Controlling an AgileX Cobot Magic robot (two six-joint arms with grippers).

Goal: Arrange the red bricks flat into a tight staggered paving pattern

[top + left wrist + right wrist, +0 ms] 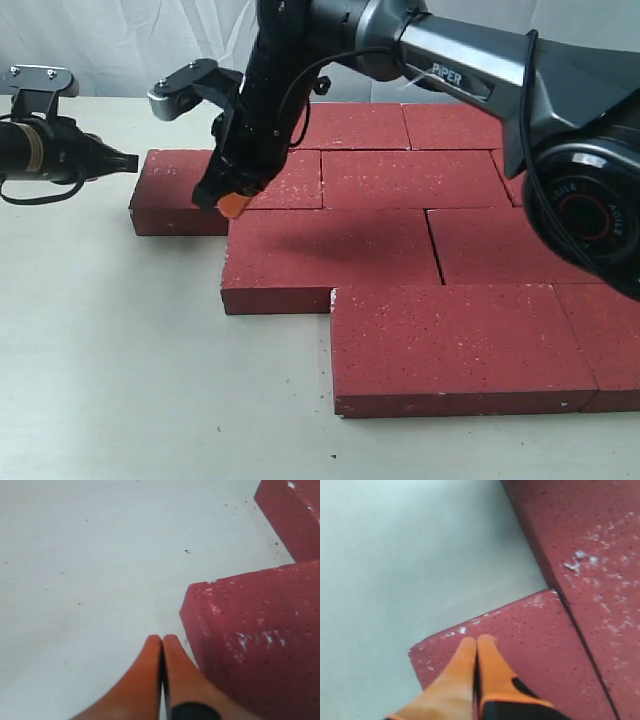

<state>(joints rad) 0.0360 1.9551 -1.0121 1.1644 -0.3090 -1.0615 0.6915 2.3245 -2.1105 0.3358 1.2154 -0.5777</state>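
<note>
Several red bricks (420,180) lie flat in staggered rows. The leftmost brick (175,195) of the second row sticks out to the left. My left gripper (130,160) is shut and empty, low over the table just off that brick's left end. In the left wrist view its orange fingertips (155,647) sit close beside the brick's corner (250,645). My right gripper (233,206) is shut and empty and reaches across. In the right wrist view its tips (477,641) are on or just above the left end of the third-row brick (535,640), next to the seam with the protruding brick (590,545).
Bare pale tabletop (110,350) lies left of and in front of the paving. The front row of bricks (460,345) runs off the right side. The right arm's dark body (470,70) spans above the back rows. A white curtain (120,40) hangs behind.
</note>
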